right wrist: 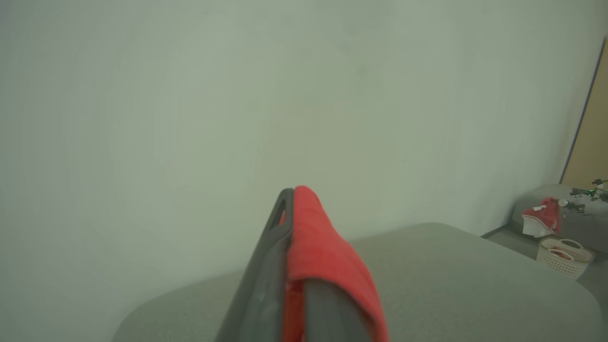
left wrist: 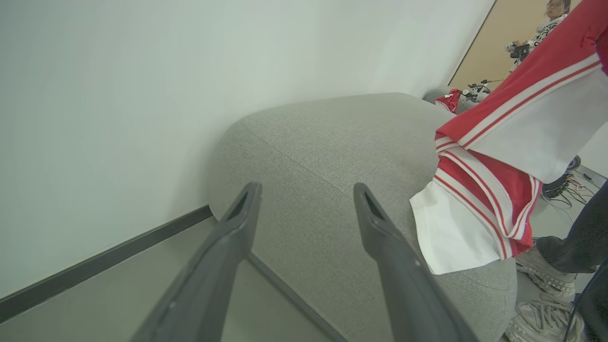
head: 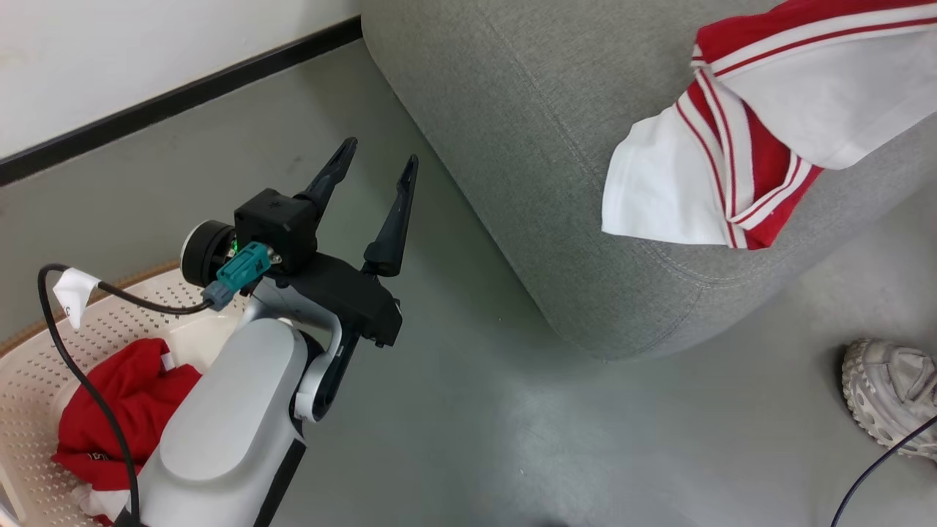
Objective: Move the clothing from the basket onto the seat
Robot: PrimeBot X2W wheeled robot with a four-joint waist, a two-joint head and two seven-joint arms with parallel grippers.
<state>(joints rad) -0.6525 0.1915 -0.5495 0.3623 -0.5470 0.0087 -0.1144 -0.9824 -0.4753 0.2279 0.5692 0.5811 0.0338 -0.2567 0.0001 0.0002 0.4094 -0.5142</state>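
"Right wrist view: what has the right claw point(right wrist: 290, 194) got?"
"It's clamped tight on red clothing point(right wrist: 318, 247), which hangs below it, over the seat point(right wrist: 475, 275) edge."
"And the left claw point(head: 381, 151)?"
"Spread wide, empty. Behind and below it, the basket point(head: 29, 380) holds another red piece point(head: 124, 410)."

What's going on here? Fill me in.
The right gripper is shut on a red-and-white garment, which hangs over the grey seat. The left gripper is open and empty, above the floor between the basket and the seat. More red clothing lies in the basket.
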